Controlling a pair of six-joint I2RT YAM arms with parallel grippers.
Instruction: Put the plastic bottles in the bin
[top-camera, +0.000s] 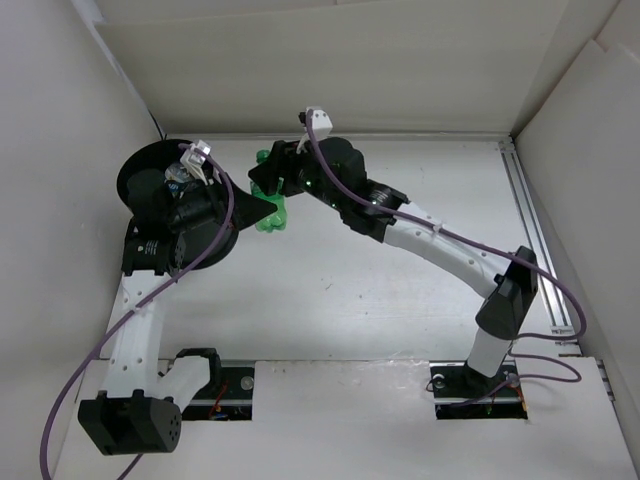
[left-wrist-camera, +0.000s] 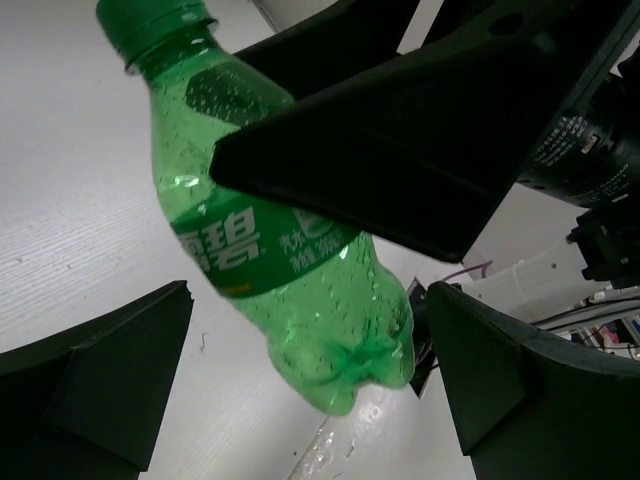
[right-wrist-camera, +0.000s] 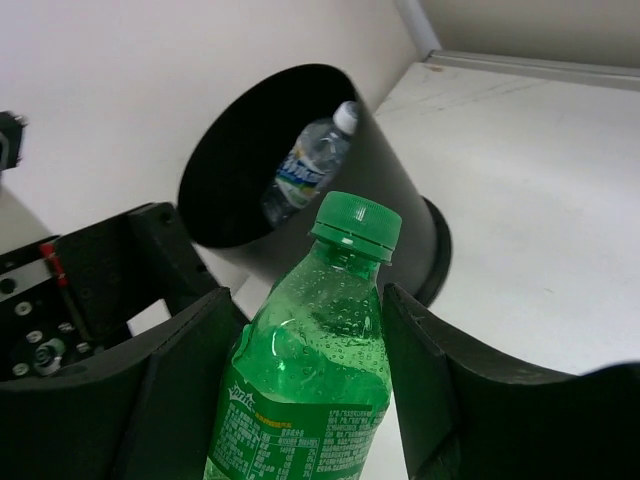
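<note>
Small green plastic bottle is clamped at its label by right gripper, just beside round black plastic bin. Left gripper is spread wide, empty. Bottle is judged light, slippery, squashable.

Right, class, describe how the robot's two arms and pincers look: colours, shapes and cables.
Both the left arm and right arm have white links with black joints. A purple cable loops along each. The left pincer and right pincer are black with broad, wedge-shaped fingers.

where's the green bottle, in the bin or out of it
Out. The green bottle is gripped by the right end effector outside the bin, whose mouth shows a clear bottle inside.
</note>
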